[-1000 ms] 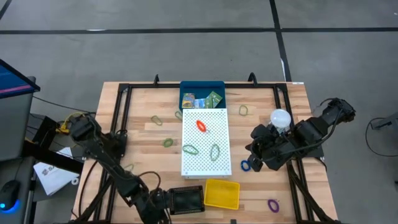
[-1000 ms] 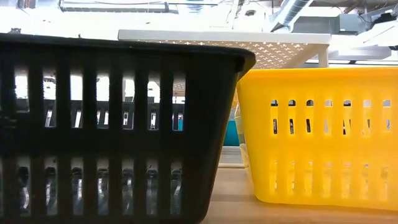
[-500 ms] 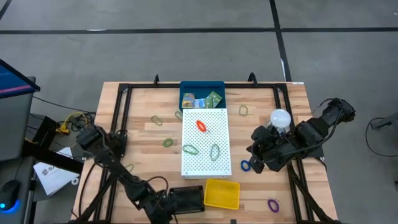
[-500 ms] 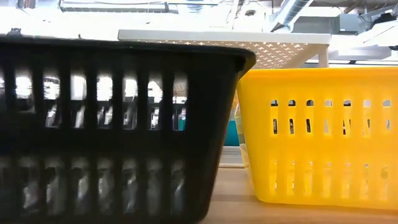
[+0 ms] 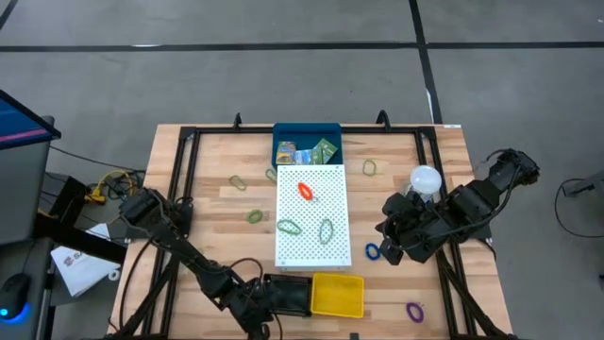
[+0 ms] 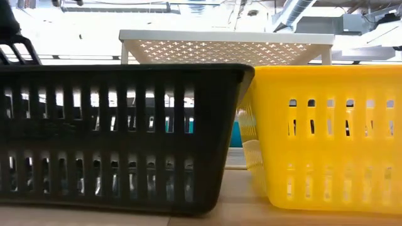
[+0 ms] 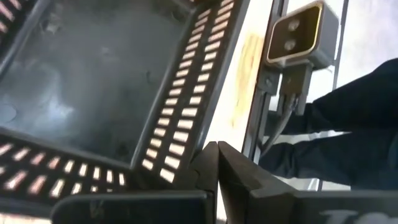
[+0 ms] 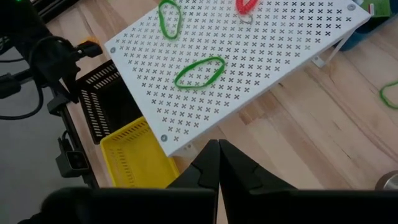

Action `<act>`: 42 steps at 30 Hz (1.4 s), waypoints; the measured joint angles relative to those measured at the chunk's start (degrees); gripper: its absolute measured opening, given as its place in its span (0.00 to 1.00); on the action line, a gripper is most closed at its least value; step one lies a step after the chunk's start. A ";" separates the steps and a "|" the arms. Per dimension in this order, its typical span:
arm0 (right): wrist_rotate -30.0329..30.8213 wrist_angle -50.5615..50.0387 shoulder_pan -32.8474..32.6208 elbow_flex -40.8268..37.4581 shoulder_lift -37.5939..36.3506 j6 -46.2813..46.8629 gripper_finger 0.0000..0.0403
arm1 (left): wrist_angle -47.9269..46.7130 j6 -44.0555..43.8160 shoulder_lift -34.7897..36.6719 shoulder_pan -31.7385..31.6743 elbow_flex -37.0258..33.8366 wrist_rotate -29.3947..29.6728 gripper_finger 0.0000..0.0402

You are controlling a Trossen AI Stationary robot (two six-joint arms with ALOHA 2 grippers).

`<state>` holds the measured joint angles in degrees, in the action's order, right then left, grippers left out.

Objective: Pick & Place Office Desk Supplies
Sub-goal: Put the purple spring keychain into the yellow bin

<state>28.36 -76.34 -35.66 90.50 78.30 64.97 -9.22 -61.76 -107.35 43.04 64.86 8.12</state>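
1. Left tool [image 5: 253, 307] low centre-left of the high view, at the left edge of the black basket [image 5: 288, 298]; fingers clenched together, nothing between them. Its wrist view looks into the basket's dark slotted interior.
2. Right tool [image 5: 389, 242] right of centre, just right of the white board [image 5: 312, 215]; clenched, empty.
3. Yellow basket [image 5: 338, 295] touches the black basket's right side, bottom centre.
4. Bands on the board: red [image 5: 306, 191] upper part, two green [image 5: 289, 227] [image 5: 326, 230] lower part.
5. Bands on the worktop [image 5: 217, 179]: blue [image 5: 374, 251] beside the right tool, purple [image 5: 413, 310] lower right, greens [image 5: 238, 182] [image 5: 255, 216] left of the board, one [image 5: 370, 168] upper right.
6. Packets [image 5: 304, 153] in the blue tray [image 5: 307, 132], top centre.
7. White bulb [image 5: 427, 178] above the right arm.
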 joint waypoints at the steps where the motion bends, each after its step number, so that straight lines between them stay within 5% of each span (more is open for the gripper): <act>1: 0.00 0.00 -0.02 0.00 0.00 0.00 0.00 | 0.18 0.00 0.00 -0.20 0.00 0.00 0.00; 22: 0.07 -1.07 -1.31 0.02 0.00 0.64 0.00 | 5.75 2.36 2.14 -1.46 0.00 1.01 0.00; 27: 0.09 -6.68 -3.43 0.02 0.00 7.04 0.00 | 2.65 7.43 10.78 -1.46 0.01 2.56 0.00; 42: 4.74 -13.66 -8.64 0.02 0.31 31.58 0.00 | -29.78 8.45 42.23 -3.60 0.02 21.72 0.00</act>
<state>33.10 -90.00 -44.30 90.52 78.61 96.55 -38.99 -53.31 -65.12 39.44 64.88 29.84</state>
